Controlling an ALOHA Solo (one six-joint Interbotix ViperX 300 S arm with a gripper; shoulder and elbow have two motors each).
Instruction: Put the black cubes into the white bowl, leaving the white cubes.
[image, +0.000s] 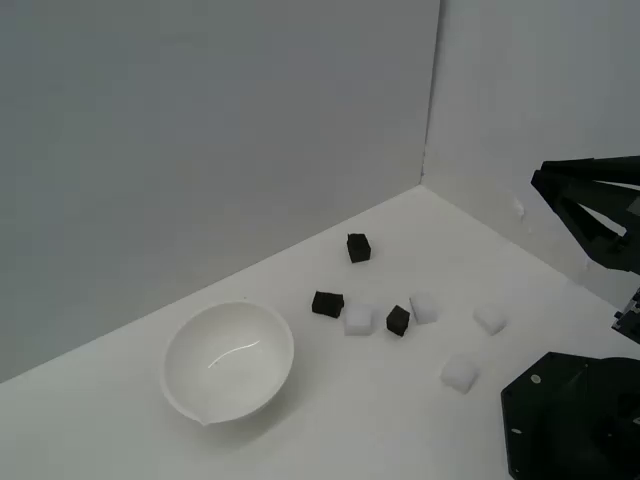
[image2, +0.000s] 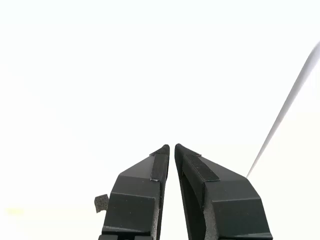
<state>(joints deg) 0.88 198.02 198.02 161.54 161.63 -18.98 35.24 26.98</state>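
The white bowl (image: 229, 360) sits empty toward the exterior view's left. Three black cubes lie on the white surface: one farthest back (image: 358, 247), one nearer the bowl (image: 327, 303), and one (image: 398, 320) between two white cubes (image: 359, 319) (image: 424, 308). Other white cubes lie further right (image: 489, 319) and nearer the front (image: 459, 373). In the wrist view my gripper (image2: 172, 146) is shut with nothing between its fingers, raised over bare white surface. A corner of one black cube (image2: 101, 202) peeks out beside a finger. Only black arm parts (image: 592, 210) show at the exterior view's right edge.
Two grey walls meet in a corner (image: 430, 150) behind the cubes. The arm's black base (image: 570, 420) fills the exterior view's lower right. A thin grey line (image2: 285, 110) crosses the wrist view.
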